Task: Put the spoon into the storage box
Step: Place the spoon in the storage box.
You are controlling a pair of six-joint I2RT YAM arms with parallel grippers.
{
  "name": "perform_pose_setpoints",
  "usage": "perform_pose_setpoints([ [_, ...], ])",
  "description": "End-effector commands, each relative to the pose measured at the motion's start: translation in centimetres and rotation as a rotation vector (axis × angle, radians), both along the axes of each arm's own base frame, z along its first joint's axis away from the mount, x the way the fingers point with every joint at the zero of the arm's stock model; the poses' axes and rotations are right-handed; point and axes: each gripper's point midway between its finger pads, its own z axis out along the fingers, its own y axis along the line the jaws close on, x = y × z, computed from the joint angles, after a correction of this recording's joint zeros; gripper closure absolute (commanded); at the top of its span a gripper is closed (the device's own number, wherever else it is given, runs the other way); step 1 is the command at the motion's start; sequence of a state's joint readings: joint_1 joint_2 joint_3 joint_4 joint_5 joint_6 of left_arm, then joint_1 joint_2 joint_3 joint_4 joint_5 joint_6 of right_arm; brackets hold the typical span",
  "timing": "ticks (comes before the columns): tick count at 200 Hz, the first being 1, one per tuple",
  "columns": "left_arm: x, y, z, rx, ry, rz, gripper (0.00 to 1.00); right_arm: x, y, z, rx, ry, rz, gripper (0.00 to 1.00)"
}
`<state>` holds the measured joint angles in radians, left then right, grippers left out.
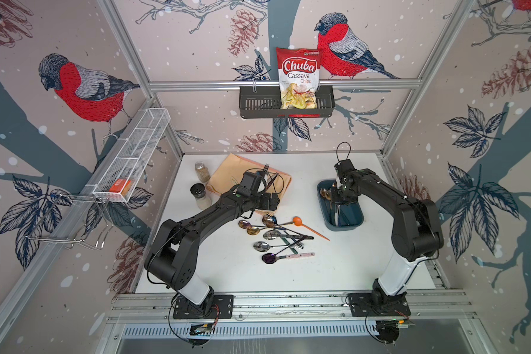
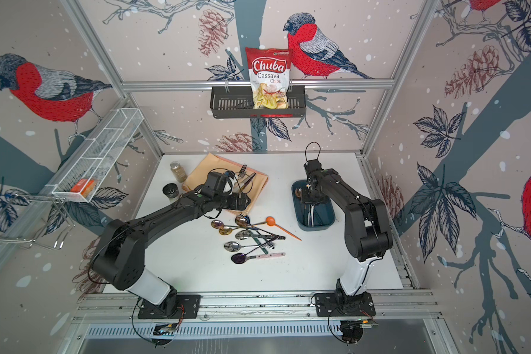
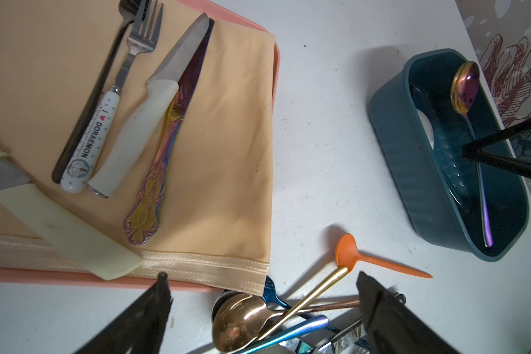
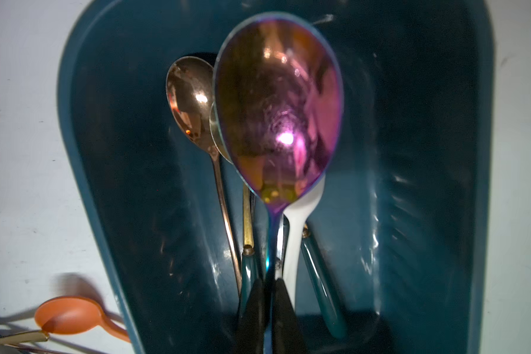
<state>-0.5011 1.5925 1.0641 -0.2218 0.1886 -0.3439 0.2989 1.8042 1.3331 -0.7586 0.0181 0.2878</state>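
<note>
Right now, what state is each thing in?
right end effector: shut on the held spoon.
left end effector: open, empty.
held spoon: over the storage box, not released.
storage box: upright, several spoons inside.
chip bag: standing in the wall basket.
spice jar: upright.

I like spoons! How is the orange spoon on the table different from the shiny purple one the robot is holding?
The orange spoon is dull and one flat colour; the purple spoon is mirror-shiny with pink and gold glints. The orange spoon lies on the white table, outside the storage box; the purple spoon is pinched by the right gripper over the box. Both have oval bowls and slim handles.
</note>
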Motion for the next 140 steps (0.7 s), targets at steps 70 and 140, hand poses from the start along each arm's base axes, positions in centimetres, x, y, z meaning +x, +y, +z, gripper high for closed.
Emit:
perform_pose_setpoints([
  [70,0.3,-0.3,0.7,-0.025,-0.022,0.014,0.04,0.8,0.6,-3.0,0.005,0.017,0.061,0.89],
  [140,0.4,0.8,0.9,-0.019,-0.026,0.055,0.04,1.2,-0.5,-1.7,-0.087,-0.002,0.07,0.67],
])
